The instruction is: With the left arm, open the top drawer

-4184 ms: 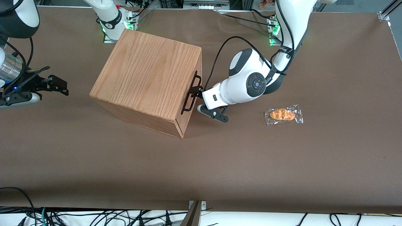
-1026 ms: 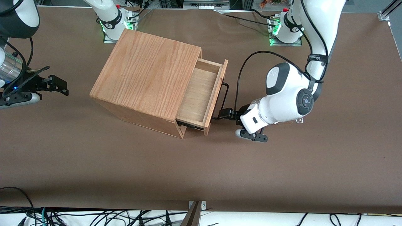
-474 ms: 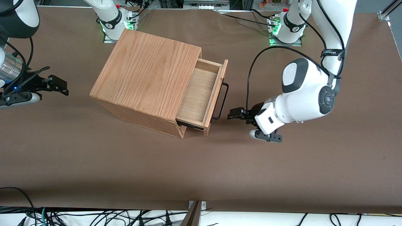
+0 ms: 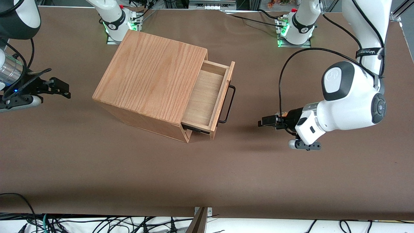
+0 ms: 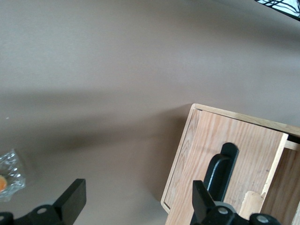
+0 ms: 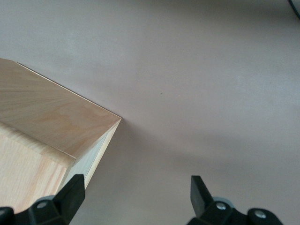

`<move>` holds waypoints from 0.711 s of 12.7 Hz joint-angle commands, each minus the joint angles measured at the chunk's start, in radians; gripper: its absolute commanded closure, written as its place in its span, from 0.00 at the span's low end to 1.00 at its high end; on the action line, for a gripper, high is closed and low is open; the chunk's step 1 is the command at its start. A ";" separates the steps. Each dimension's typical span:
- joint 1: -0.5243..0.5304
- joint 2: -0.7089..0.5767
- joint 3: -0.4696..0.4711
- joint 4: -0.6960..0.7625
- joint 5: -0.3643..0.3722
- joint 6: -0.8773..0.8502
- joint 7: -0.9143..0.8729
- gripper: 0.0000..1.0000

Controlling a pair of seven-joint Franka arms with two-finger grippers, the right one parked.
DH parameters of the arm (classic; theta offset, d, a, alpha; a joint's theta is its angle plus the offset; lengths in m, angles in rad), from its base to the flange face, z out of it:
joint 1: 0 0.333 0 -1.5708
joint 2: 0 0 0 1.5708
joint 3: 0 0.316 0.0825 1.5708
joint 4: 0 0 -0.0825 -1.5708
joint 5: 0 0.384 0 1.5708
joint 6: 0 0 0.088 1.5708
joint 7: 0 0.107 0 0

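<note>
The top drawer [image 4: 204,97] stands pulled out of the oak-grain cabinet [image 4: 148,81], and its light-wood floor is bare. Its thin black bar handle [image 4: 228,103] faces the working arm's end of the table. The left arm [image 4: 349,97] hangs over the table, well apart from the drawer. Its gripper [image 4: 262,123] points at the drawer front, open and holding nothing. In the left wrist view the drawer front [image 5: 234,154] and handle [image 5: 220,169] lie ahead of the open gripper [image 5: 138,201], with bare table between the fingers [image 5: 72,199].
A clear-wrapped pastry packet [image 5: 8,174] lies on the brown table [image 4: 226,168] close under the left gripper; the front view shows only a sliver of it. A black runner [image 4: 195,129] shows under the open drawer.
Earlier the drawer was shut with the gripper at its handle; it now stands pulled out. Over the last second the gripper has left the handle and drawn away toward the working arm's end.
</note>
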 commanded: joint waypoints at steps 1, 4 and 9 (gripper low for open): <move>0.050 -0.029 -0.006 -0.004 0.114 -0.044 0.013 0.00; 0.086 -0.070 -0.005 -0.004 0.241 -0.115 0.071 0.00; 0.208 -0.118 -0.009 -0.007 0.398 -0.195 0.259 0.00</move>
